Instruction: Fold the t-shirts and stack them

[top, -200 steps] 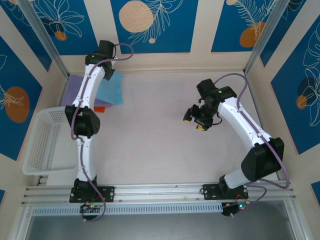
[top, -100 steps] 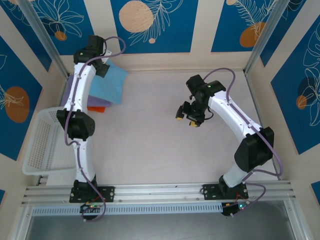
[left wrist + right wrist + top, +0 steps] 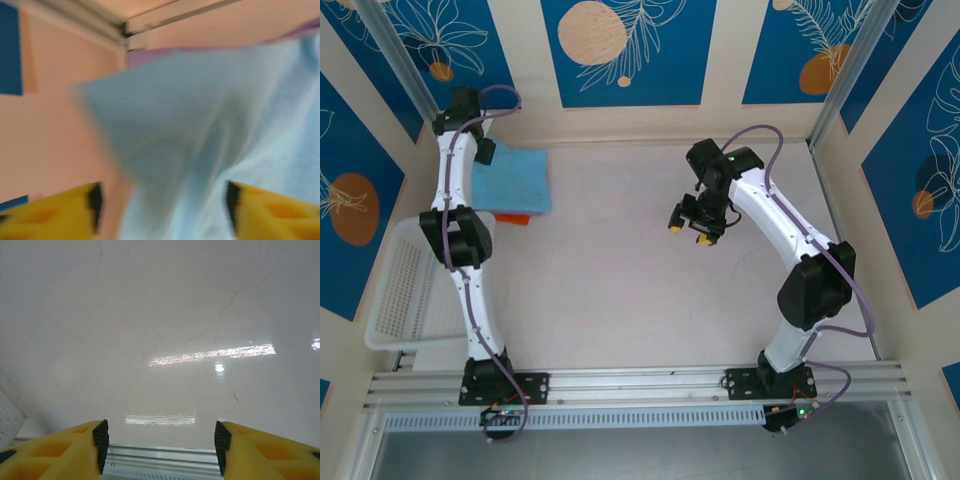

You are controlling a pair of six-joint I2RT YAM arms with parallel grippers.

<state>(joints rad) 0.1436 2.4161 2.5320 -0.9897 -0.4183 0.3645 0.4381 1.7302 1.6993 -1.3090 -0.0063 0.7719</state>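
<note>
Two white robot arms (image 3: 775,215) are standing bolted to the metal rail (image 3: 640,385) at the near edge of the pale, glossy bench (image 3: 610,300). Just beyond the left base, a white plastic mesh basket (image 3: 405,290) is sitting at the bench's left edge, partly under the left arm. Farther in and right of centre, the right arm's fingers (image 3: 688,232) are hanging above bare bench, spread wide apart. In the right wrist view, the shiny surface is showing between their yellow tips. Farther back, toward the far left corner, a flat orange piece (image 3: 517,217) is peeking out from under the near edge of a folded sky-blue cloth t-shirt (image 3: 515,180), which is lying on the bench as a neat rectangle. The left arm's fingers (image 3: 483,152) are reaching over that shirt's far left corner. In the left wrist view they are spread wide, and blue cloth is rising in a soft, blurred peak between and beyond them; I cannot tell whether either finger is touching it. A sliver of lavender cloth t-shirt (image 3: 150,52) is showing just past the blue one, close to the metal frame of the far wall.
</note>
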